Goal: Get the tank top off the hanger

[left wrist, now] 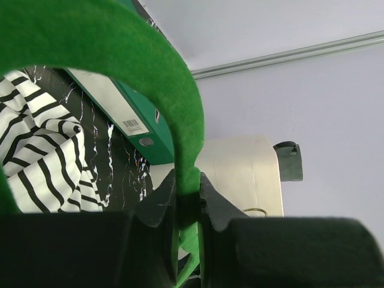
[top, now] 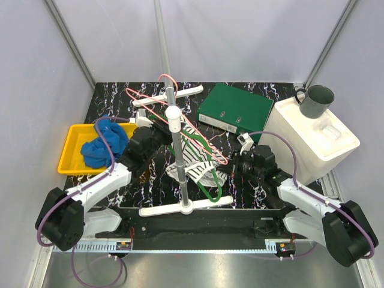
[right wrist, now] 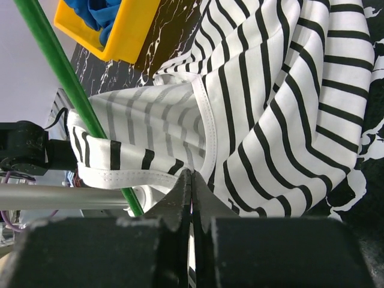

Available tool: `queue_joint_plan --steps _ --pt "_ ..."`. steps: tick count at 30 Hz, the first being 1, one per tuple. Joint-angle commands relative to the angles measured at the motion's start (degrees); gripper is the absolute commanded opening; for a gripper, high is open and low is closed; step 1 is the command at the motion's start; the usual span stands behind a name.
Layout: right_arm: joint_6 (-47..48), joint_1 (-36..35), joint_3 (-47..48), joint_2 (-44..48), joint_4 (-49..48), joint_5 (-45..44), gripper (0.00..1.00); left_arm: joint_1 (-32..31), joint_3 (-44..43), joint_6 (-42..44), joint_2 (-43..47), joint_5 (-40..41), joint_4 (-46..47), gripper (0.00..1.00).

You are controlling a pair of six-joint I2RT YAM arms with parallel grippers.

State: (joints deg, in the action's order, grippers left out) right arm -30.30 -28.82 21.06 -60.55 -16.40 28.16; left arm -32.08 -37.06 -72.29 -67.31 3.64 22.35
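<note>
A: How is the scene laid out, and why?
B: A rack [top: 180, 174] is stood in the middle of the table [top: 114, 99], where it can be reached by both arms. The tank top [right wrist: 270, 90] is draped low beside the rack's pole. One end is wrapped round the hanger [right wrist: 54, 66] and the rest is spilled onto the table.
A: Why is the hanger held?
B: It is pinched at its green rim by the left gripper [left wrist: 187, 204], presumably so that it is kept steady while the cloth is drawn off.
A: And the right gripper [right wrist: 192, 180]?
B: Its jaws are pressed together at the white hem. Cloth seems to be caught between them, though the contact is hidden by the tips. The spot is judged well chosen, since the hem can be pulled from there along the green bar.
A: So the task is unfinished?
B: Yes, the cloth is seen folded over the hanger, not yet freed
</note>
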Motion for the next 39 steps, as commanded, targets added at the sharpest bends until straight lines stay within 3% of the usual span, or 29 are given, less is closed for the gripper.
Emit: queue_joint_plan --steps 1,9,18,27,32,34,35,39 --pt "-0.63 -0.01 -0.32 2.8 -1.88 0.49 0.0 1.14 -1.88 0.39 0.16 -0.21 4.9 0.0" --pt "-2.91 0.08 -2.33 17.89 11.1 -6.26 0.0 5.17 -3.28 4.26 -0.45 1.98 2.88 0.0" --pt "-12.85 0.08 -8.4 33.3 16.04 -7.24 0.0 11.24 -6.09 2.87 -2.47 0.93 4.98 0.0" --pt "-10.92 0.08 -5.42 25.67 17.37 -10.14 0.0 18.8 -12.42 -2.41 -3.18 -8.03 7.62 0.0" --pt "-7.85 0.08 0.28 18.74 14.73 -12.34 0.0 19.24 -10.15 -4.78 -1.25 -11.55 8.59 0.0" --pt "-5.22 0.08 6.15 13.38 16.92 -13.3 0.09 19.33 -7.78 -5.84 -0.46 -12.16 9.46 0.0" --pt "-4.33 0.08 8.01 10.4 21.02 -14.7 0.26 19.42 -7.33 -6.19 0.15 -12.51 9.38 0.0" --pt "-0.99 0.08 11.29 9.4 24.57 -16.03 0.73 19.51 -5.48 -6.28 2.18 -13.66 8.33 0.0"
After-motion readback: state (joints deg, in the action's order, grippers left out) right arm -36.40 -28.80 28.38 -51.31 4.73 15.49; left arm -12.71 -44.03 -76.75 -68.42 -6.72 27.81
